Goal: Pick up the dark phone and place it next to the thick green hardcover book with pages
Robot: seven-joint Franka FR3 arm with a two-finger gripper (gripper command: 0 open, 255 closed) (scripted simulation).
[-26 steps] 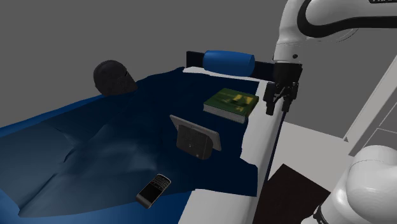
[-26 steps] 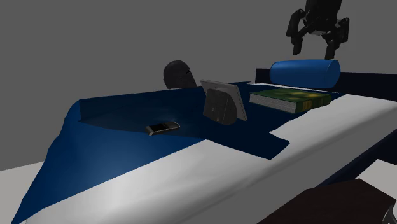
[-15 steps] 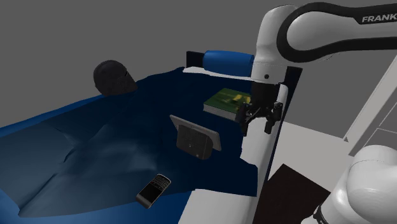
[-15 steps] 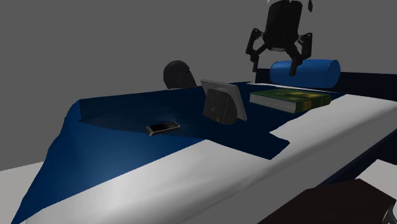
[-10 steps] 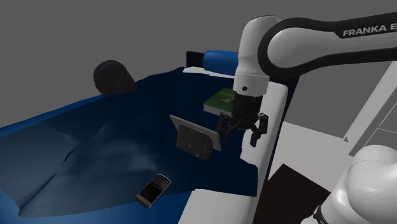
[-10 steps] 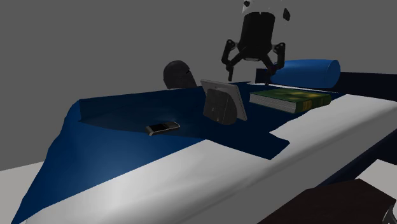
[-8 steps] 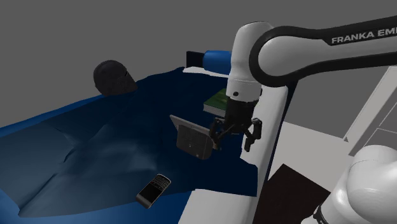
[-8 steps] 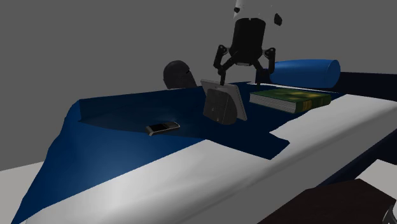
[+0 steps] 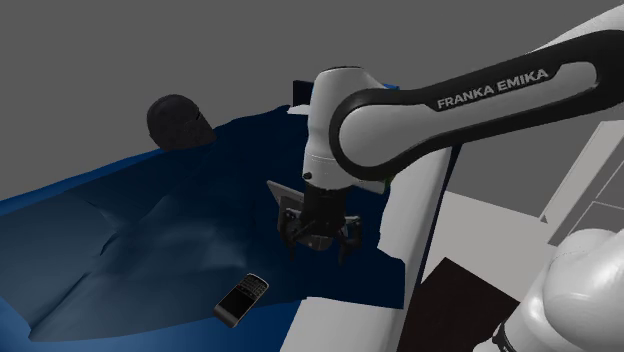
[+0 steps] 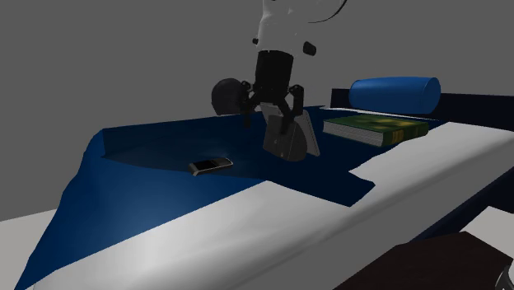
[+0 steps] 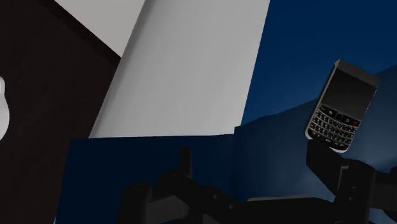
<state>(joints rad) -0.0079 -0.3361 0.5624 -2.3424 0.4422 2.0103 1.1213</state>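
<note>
Hovering at the shoulder view's centre, the black gripper point(image 9: 318, 246) hangs empty, fingers spread, likely readying a grasp. The dark phone point(image 9: 240, 297) lies flat on the blue blanket point(image 9: 150, 240), lower left of it, well apart from the green book point(image 10: 376, 128).

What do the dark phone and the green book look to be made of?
The phone: seemingly hard dark plastic, with a smooth black screen, a pale rim and rows of small keys. The book: probably a stiff board cover, matte green with a yellowish print. The lighter band along its side suggests paper pages.
</note>
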